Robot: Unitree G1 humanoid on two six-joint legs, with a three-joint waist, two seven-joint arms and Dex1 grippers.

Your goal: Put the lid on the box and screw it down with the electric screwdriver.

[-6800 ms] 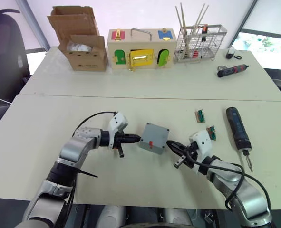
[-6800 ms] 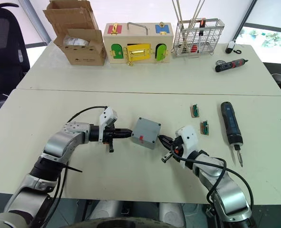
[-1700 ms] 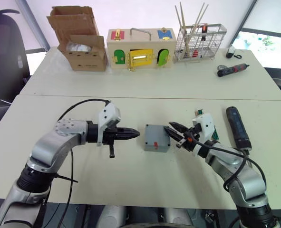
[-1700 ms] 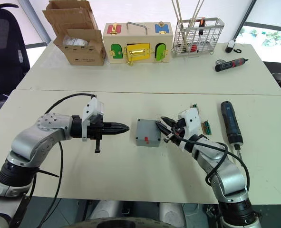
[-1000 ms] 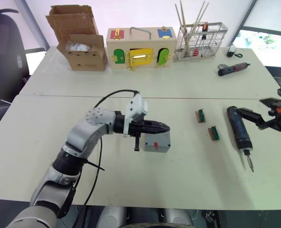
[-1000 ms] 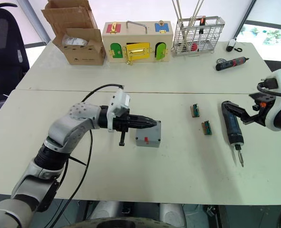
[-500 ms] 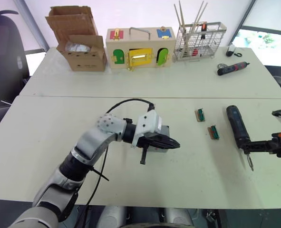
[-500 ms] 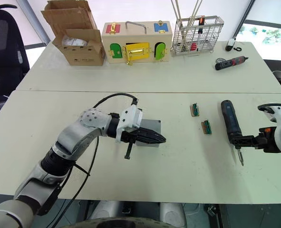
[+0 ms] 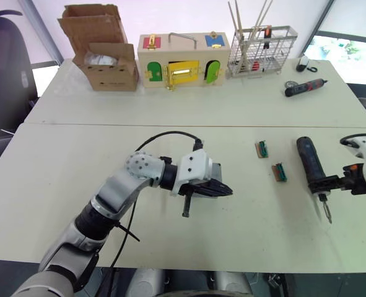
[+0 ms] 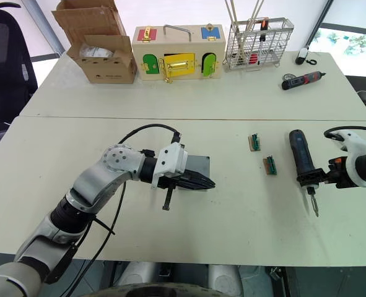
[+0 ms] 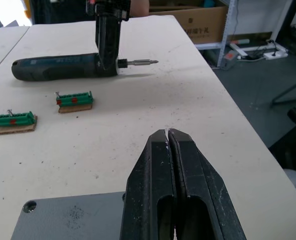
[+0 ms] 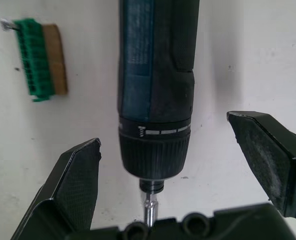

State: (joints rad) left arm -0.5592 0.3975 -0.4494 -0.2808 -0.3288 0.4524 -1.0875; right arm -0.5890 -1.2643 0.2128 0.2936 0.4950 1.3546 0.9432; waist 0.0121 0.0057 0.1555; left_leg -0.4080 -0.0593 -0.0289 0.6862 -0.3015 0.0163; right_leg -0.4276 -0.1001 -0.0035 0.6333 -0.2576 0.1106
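The grey box (image 10: 199, 163) sits mid-table, largely hidden behind my left wrist. Its flat grey lid (image 11: 72, 222), with a screw hole at one corner, lies on top. My left gripper (image 9: 225, 190) is shut and empty, its fingertips (image 11: 169, 137) reaching just past the lid's edge. The black electric screwdriver (image 9: 310, 164) lies on the table to the right, bit pointing toward me. My right gripper (image 12: 164, 131) is open and straddles the screwdriver's collar (image 12: 155, 150), one finger (image 12: 77, 175) on each side and neither touching it.
Two green terminal blocks (image 9: 261, 148) (image 9: 278, 172) lie between box and screwdriver. Along the back stand a cardboard box (image 9: 105, 55), a wooden box with coloured doors (image 9: 181, 62) and a wire basket (image 9: 261, 52). A small black-and-red screwdriver (image 9: 305, 88) lies at the back right.
My right gripper has moved right from beside the box to the screwdriver's front end. My left gripper has risen and moved right over the box and now holds still.
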